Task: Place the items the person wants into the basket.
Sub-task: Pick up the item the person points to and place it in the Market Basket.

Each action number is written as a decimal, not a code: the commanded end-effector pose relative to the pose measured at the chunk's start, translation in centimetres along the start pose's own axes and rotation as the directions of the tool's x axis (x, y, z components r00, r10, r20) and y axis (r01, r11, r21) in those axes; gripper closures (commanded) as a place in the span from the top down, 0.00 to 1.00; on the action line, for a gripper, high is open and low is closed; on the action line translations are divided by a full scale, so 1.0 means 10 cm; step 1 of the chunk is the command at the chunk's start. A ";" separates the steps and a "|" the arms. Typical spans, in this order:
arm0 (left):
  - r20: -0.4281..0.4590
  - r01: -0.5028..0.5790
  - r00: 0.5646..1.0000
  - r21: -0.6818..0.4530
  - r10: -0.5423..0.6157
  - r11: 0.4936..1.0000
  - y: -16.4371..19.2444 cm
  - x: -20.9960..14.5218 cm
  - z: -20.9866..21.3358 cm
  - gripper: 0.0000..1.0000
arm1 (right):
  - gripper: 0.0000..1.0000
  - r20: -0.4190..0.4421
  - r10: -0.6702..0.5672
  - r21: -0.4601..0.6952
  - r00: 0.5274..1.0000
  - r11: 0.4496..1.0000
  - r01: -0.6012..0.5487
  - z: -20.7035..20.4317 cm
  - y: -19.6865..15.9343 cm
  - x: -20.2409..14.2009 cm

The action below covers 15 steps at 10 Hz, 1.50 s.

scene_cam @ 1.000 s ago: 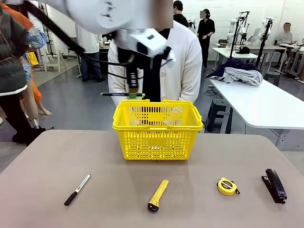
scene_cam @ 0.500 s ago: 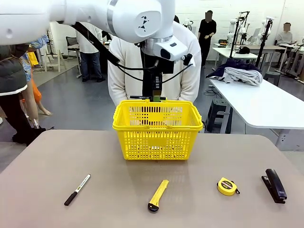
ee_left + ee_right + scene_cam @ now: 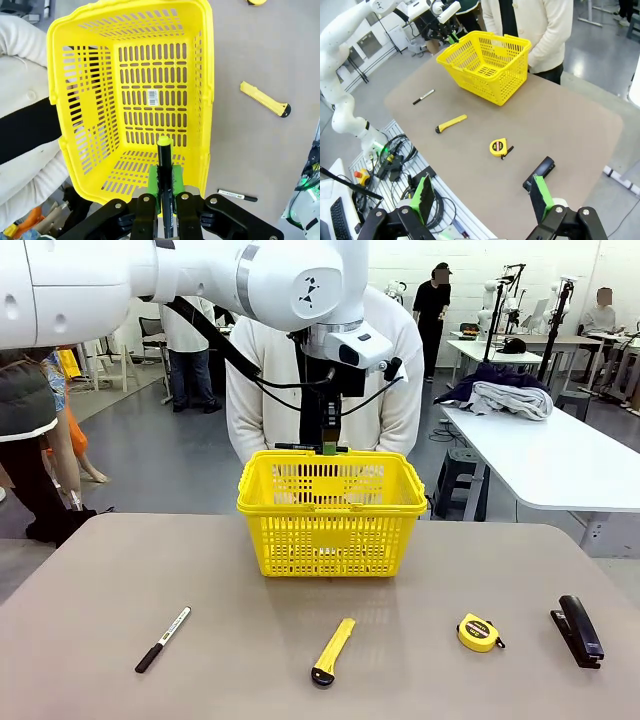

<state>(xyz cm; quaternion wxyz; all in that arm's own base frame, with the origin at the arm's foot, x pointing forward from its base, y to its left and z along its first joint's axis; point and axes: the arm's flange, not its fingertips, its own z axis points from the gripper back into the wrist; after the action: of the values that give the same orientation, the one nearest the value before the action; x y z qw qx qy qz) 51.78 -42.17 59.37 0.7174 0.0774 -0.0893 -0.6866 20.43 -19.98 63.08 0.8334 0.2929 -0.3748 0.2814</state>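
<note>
the left gripper has its jaws pinching the pen between the green pads, at the bottom middle of its wrist frame, over the open basket. in the front view it hangs at the basket's far rim, upper middle, just before the person. the right gripper has its jaws spread wide at the bottom of its own frame. on the table the tape measure and stapler lie lower right, the knife lower middle, the marker lower left.
</note>
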 end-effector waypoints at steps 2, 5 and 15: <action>0.007 0.003 1.000 0.016 -0.003 1.000 -0.06 -0.01 0.02 0.12 | 1.00 0.021 0.012 0.019 1.000 1.000 -0.013 -0.01 0.00 0.01; 0.002 0.003 1.000 0.002 -0.003 1.000 -0.01 0.01 0.02 0.12 | 1.00 0.021 0.012 0.019 1.000 1.000 -0.013 -0.01 0.00 0.01; -0.005 0.098 0.995 -0.256 -0.103 0.962 0.82 0.27 -1.22 0.12 | 1.00 0.021 0.012 0.019 1.000 1.000 -0.013 -0.01 0.00 0.01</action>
<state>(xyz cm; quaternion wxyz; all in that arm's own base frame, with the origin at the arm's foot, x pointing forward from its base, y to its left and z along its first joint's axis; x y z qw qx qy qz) 60.40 -42.67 48.08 0.6875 0.0109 -0.0021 -0.7261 20.38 -20.02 63.06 0.8337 0.2928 -0.3747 0.2808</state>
